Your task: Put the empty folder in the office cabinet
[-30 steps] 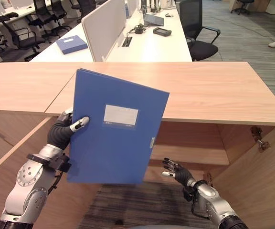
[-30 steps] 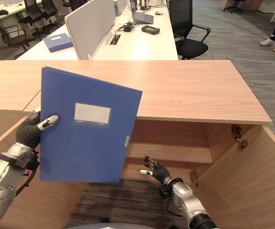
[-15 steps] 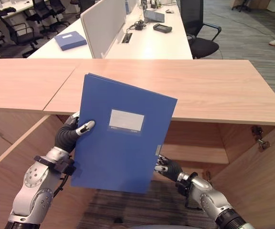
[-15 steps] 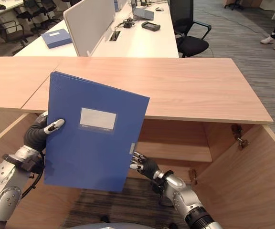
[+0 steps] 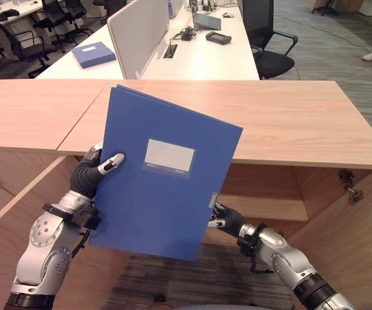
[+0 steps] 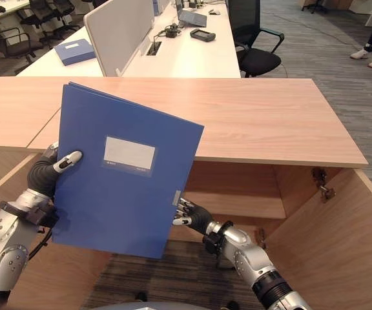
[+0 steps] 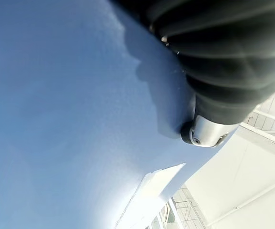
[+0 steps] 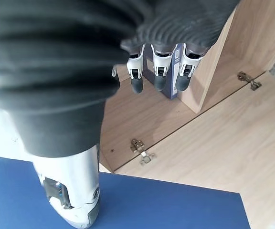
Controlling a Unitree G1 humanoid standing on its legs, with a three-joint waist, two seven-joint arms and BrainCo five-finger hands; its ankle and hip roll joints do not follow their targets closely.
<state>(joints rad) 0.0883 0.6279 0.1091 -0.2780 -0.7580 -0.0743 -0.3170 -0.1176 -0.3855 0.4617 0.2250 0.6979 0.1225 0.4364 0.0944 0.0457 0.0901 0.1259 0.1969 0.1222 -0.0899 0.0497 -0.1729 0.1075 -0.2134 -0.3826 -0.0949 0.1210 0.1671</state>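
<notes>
On folder point(image 5: 163, 174) front: blank white label point(image 5: 169, 155); left hand point(image 5: 90, 174) gripping.

The big blue folder point(image 5: 163, 174) stands in front of the open cabinet point(image 5: 270, 194) and blocks its left part. To the right the shelf point(image 5: 270, 208) looks bare, though its back is hard to see.

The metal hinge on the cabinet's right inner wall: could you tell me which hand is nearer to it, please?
Right. The right hand is in front of the cabinet opening at the blue folder's lower right edge, on the metal hinge's side. The left hand grips the folder's far left edge.
</notes>
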